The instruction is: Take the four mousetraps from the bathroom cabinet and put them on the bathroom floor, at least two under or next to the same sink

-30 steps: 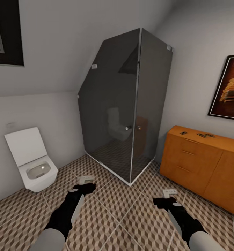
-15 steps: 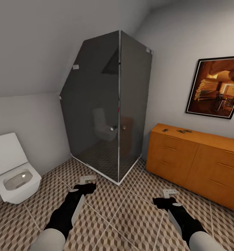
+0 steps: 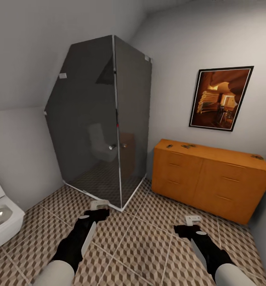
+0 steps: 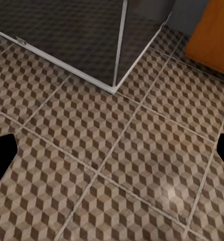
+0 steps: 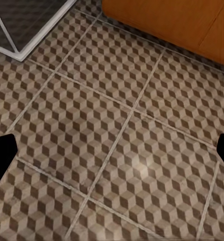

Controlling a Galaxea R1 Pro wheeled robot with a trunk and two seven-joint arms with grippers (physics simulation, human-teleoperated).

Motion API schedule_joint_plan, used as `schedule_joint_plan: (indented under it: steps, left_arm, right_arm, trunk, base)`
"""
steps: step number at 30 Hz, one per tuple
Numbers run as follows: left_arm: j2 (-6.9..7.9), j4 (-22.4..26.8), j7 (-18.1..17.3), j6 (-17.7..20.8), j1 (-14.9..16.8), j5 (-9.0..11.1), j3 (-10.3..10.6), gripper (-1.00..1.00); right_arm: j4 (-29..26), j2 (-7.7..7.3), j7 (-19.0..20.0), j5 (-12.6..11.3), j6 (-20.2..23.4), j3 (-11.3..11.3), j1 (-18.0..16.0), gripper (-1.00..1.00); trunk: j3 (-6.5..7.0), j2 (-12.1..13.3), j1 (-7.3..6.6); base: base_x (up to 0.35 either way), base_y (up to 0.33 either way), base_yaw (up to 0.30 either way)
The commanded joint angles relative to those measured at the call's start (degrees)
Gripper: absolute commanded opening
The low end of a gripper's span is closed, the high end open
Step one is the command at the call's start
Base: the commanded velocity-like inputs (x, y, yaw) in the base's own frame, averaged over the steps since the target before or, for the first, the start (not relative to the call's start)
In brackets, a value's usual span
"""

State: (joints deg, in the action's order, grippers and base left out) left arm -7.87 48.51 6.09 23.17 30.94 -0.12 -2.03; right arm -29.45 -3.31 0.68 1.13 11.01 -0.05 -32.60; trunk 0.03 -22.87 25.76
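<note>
From the head view I see the orange-brown wooden cabinet with bar-handled drawers (image 3: 210,180) against the far wall, ahead and to my right, under a black-framed picture in warm browns (image 3: 220,98). On its flat top lie small dark-and-tan mousetraps — one near the left end (image 3: 169,146), a cluster just beside it (image 3: 187,146), and another at the far right end (image 3: 257,157); they are too small for me to count with certainty. To the left of the cabinet stands a dark smoked-glass shower enclosure with a pale metal frame (image 3: 101,123), its corner jutting toward me. A white toilet (image 3: 0,220) sits at the left edge.

Both arms hang low over the brown, beige and white cube-patterned tiled floor (image 3: 145,246), well apart from the cabinet, with open tiles between. The left gripper (image 3: 98,206) and right gripper (image 3: 191,221) both point forward.

The wrist views add what the head camera cannot — each shows black fingers (image 4: 2,159) (image 5: 1,156) spread wide apart, nothing held between them. The left wrist view catches the shower's base rail and a sliver of cabinet; the right wrist view shows the cabinet's lower front near the tiles.
</note>
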Motion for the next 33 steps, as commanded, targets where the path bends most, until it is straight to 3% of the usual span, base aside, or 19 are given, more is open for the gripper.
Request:
schedule_joint_plan:
  steps: [1,19,33]
  left_arm:
    - [-0.04,0.1,0.1,0.3,0.0,0.0,-0.1,1.00]
    - [0.04,0.2,0.1,0.3,0.0,0.0,-0.2,1.00]
    - [0.04,0.2,0.1,0.2,0.0,0.0,-0.2,1.00]
  right_arm:
    - [-0.1,0.00,0.1,0.1,0.3,0.0,0.0,1.00]
    - [-0.1,-0.02,-0.2,0.1,0.3,0.0,0.0,1.00]
    - [-0.1,-0.03,-0.3,0.2,0.3,-0.1,0.0,1.00]
  trunk:
    - [-0.03,0.0,0.02]
    - [-0.03,0.0,0.02]
    - [-0.03,0.0,0.02]
  base:
    - [0.000,0.000,-0.285]
    - [0.000,0.000,-0.272]
    - [0.000,0.000,-0.036]
